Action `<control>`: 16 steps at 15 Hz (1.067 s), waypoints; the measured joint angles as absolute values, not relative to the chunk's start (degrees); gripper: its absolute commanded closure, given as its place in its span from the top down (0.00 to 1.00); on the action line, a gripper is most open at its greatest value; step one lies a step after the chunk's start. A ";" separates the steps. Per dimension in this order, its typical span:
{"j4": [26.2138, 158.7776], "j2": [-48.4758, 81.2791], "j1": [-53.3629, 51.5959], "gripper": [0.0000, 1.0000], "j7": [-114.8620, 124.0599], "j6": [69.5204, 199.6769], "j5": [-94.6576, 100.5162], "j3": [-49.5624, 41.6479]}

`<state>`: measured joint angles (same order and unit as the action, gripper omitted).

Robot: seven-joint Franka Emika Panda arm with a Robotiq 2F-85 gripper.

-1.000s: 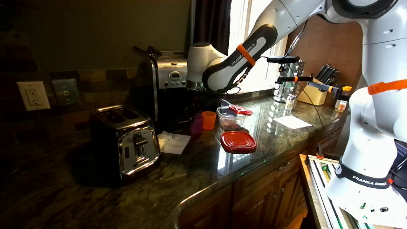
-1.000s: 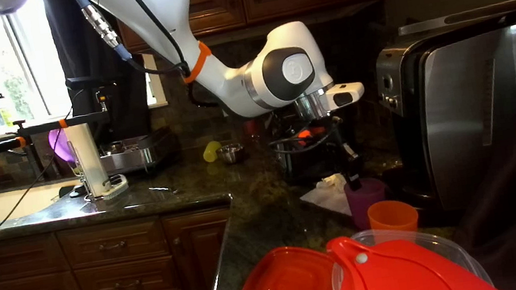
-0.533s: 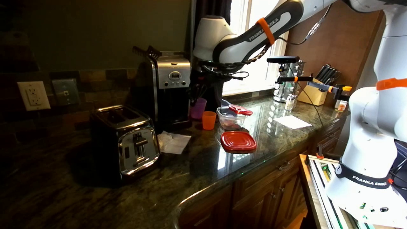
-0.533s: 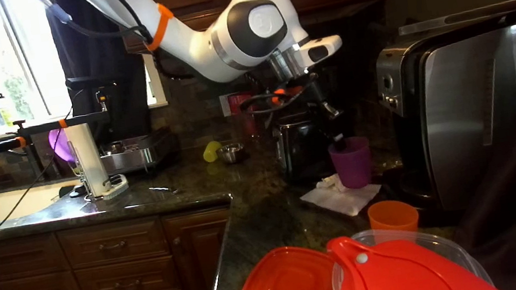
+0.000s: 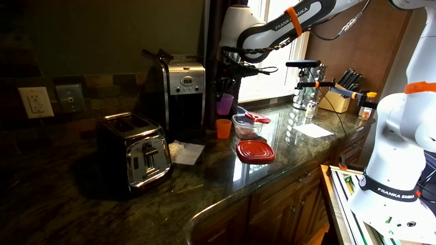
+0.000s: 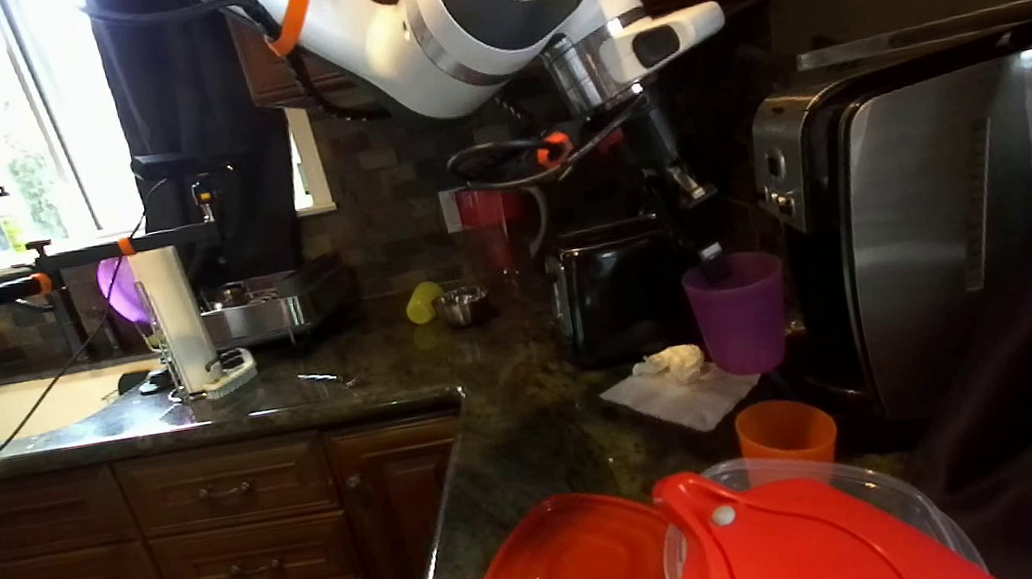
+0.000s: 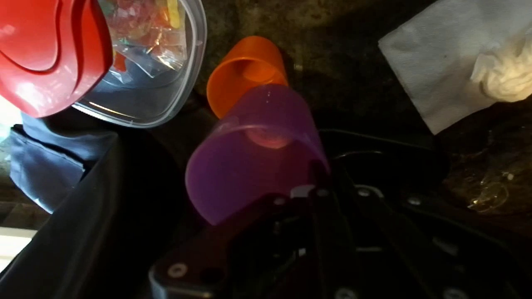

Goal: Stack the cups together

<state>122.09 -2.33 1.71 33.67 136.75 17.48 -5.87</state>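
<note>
A purple cup (image 5: 224, 104) hangs in the air, upright and slightly tilted, above the orange cup (image 5: 223, 129), which stands upright on the counter. Both show in an exterior view, the purple cup (image 6: 743, 323) higher and a gap above the orange cup (image 6: 784, 434). My gripper (image 6: 712, 262) is shut on the purple cup's rim, one finger inside it. In the wrist view the gripper (image 7: 330, 176) pinches the rim of the purple cup (image 7: 249, 174), whose base overlaps part of the open orange cup (image 7: 245, 74). No red cup shows.
A clear container (image 5: 247, 129) with a red utensil on it stands beside the orange cup. A flat red lid (image 5: 255, 152) lies in front. The coffee maker (image 5: 185, 80), a napkin (image 5: 192, 153), the toaster (image 5: 150, 153) and a dark curtain (image 6: 1029, 419) are close by.
The arm has lifted the purple cup from low beside the orange cup. In the last half second it has carried it sideways to above the orange cup, which has not moved.
</note>
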 measured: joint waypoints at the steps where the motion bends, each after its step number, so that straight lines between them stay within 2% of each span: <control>1: 122.09 -1.89 2.42 0.01 33.78 136.86 17.17 -5.90; 16: 121.45 4.02 4.20 0.01 36.67 140.00 15.92 -5.89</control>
<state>121.45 4.02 4.20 36.67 140.00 15.92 -5.89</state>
